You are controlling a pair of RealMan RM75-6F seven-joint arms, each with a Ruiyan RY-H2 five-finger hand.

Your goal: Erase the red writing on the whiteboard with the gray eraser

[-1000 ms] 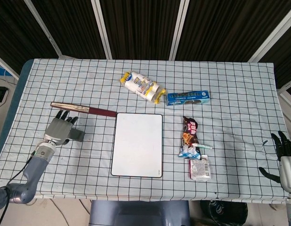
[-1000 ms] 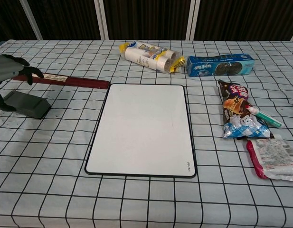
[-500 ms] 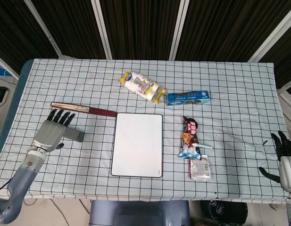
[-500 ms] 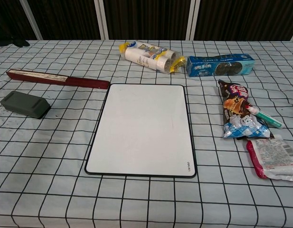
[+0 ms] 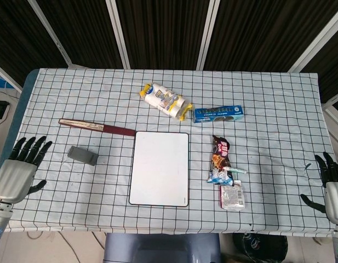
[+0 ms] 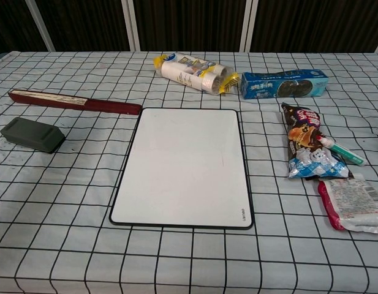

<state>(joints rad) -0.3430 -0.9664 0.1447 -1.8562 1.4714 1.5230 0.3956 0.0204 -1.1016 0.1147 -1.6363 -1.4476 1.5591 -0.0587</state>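
Observation:
The whiteboard (image 5: 160,167) (image 6: 185,165) lies flat in the middle of the checked table, its white face showing no red marks. The gray eraser (image 5: 82,155) (image 6: 32,135) rests on the cloth to the board's left, with nothing touching it. My left hand (image 5: 18,171) hovers at the table's left edge, well left of the eraser, fingers spread and empty. My right hand (image 5: 332,184) sits off the far right edge, fingers apart and holding nothing. Neither hand appears in the chest view.
A closed red folding fan (image 5: 96,127) (image 6: 72,101) lies behind the eraser. A tissue pack (image 5: 165,101) and a blue cookie box (image 5: 218,113) sit behind the board. Snack packets (image 5: 222,160) (image 5: 232,196) lie to its right.
My left hand has let go of the eraser and drawn back leftward to the table's edge. The eraser stays where it was set down. The right hand has not moved.

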